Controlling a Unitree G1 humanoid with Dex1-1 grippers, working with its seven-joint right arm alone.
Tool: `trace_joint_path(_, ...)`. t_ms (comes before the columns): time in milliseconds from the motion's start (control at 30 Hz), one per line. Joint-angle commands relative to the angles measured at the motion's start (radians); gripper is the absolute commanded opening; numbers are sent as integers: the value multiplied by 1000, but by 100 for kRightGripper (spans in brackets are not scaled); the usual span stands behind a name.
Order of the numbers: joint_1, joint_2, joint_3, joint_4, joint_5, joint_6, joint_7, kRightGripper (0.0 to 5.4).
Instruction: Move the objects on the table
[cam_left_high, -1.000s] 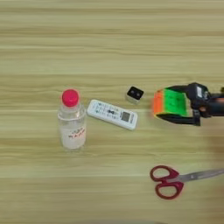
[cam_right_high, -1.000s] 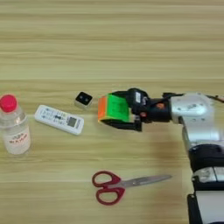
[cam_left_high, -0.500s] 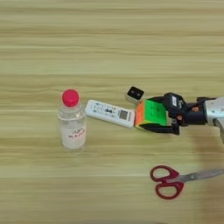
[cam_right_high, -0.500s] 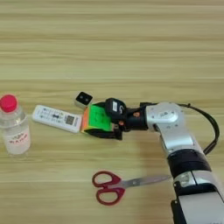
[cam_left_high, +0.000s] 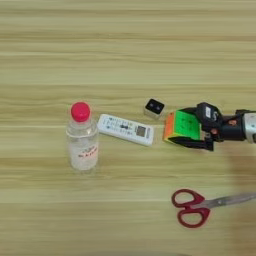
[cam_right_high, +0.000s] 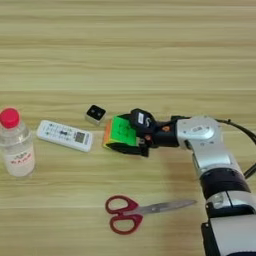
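The right gripper (cam_right_high: 122, 136) is clamped on the cube (cam_left_high: 181, 126), which sits on the table (cam_left_high: 125, 50) just right of the remote (cam_left_high: 125, 129), with the block (cam_left_high: 154, 107) just beyond, the bottle (cam_left_high: 82, 137) far left and scissors (cam_left_high: 200, 205) nearer

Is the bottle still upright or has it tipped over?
Upright. The bottle stands on its base with the red cap on top, left of the remote.
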Motion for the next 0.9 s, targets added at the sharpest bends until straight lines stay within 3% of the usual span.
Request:
trace_joint_path(33, -46, -40, 13, -13, -19, -10, -20, 378)
trace_joint_path(267, -49, -34, 6, -16, -2, -13, -20, 458)
trace_joint_path(533, -56, -17, -38, -56, 77, 7, -5, 538)
trace_joint_path(900, -50, -4, -89, -121, 170, 30, 15, 538)
